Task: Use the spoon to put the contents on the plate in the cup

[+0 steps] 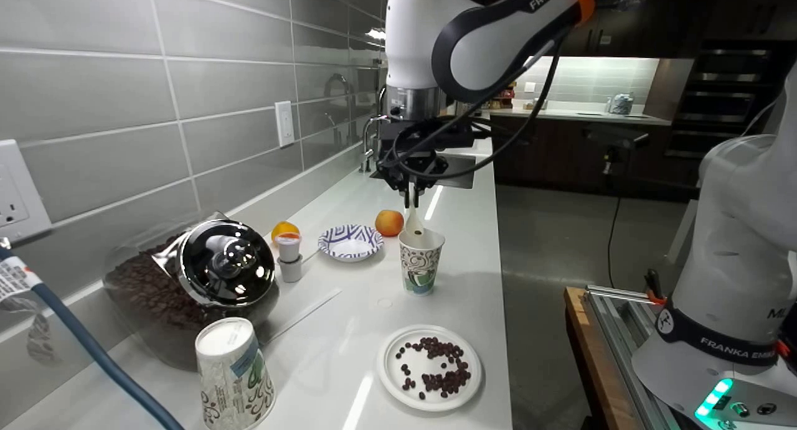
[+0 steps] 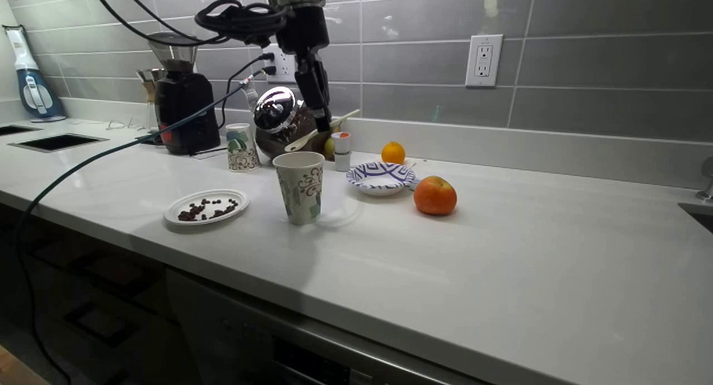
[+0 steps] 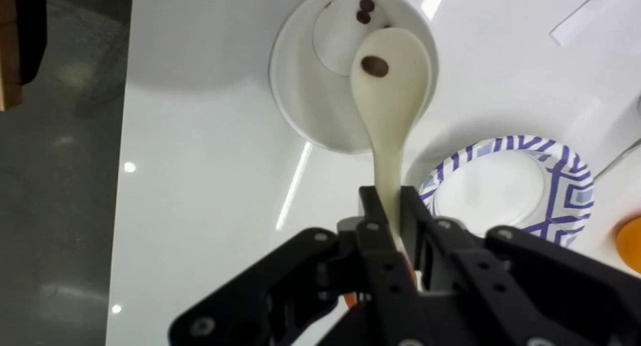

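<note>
We find the spoon point(image 3: 388, 130) over the mouth of the upright paper cup point(image 3: 310, 95), its handle running towards 6 o'clock in the wrist view. The spoon's bowl carries a single dark brown bit point(image 3: 374, 66). We count two further bits point(image 3: 363, 17) whole on the cup's floor, with the edge of another showing beside the spoon. In an exterior view the spoon is tilted, bowl end low and handle rising towards 2 o'clock; whether it touches the cup's rim we cannot determine.

The gripper point(image 3: 390, 192) is clamped on the spoon's handle, with only the handle between its fingers.

Taking the cup as the dial's centre in an exterior view, we place the plate point(image 1: 387, 380) at 6 o'clock, apart from the cup. The plate's contents point(image 1: 459, 376) lie in two main patches, with loose bits towards the plate's 9 o'clock side. From the same centre, a red-orange round fruit point(image 1: 389, 223) sits at 11 o'clock and a blue-patterned dish point(image 1: 350, 249) between 9 and 10 o'clock. Beyond the dish, two stacked white tubs point(image 1: 290, 269) stand at 9 o'clock, an orange fruit point(image 1: 284, 228) just behind them. A white strip point(image 1: 305, 316) lies flat at 8 o'clock; further out on that bearing, an overturned cup point(image 1: 233, 374) stands beside a lidded jar point(image 1: 215, 280) of dark brown pieces. We note these items resting on the white counter point(image 1: 355, 305).
</note>
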Tool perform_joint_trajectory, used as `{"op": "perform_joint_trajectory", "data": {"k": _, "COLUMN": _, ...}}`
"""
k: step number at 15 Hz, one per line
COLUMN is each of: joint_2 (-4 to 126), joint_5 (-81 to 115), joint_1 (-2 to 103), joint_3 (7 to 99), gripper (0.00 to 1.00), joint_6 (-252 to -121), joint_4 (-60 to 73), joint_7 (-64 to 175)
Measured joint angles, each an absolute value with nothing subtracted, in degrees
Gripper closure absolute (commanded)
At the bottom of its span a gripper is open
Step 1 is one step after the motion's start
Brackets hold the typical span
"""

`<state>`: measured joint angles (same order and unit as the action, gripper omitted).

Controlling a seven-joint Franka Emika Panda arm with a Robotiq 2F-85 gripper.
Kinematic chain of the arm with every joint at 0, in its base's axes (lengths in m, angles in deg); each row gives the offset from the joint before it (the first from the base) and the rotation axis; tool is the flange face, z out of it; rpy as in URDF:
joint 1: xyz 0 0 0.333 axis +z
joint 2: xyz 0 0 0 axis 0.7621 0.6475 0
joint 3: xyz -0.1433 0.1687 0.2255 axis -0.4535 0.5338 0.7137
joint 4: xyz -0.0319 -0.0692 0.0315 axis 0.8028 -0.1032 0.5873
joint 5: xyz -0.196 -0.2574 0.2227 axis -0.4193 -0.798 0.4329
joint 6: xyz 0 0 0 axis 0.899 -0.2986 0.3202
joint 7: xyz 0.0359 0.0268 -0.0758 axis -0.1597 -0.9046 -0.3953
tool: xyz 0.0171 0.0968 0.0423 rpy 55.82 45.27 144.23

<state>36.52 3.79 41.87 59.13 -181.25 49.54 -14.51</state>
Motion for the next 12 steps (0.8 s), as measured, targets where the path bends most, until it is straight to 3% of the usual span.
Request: {"op": "perform_joint_trajectory", "data": {"k": 12, "joint_2": 36.67, "joint_5": -20.84, "joint_1": 44.8, "joint_3": 62.03, "gripper": 0.97, "joint_6": -177.11, "joint_4": 51.74, "joint_7": -40.41}}
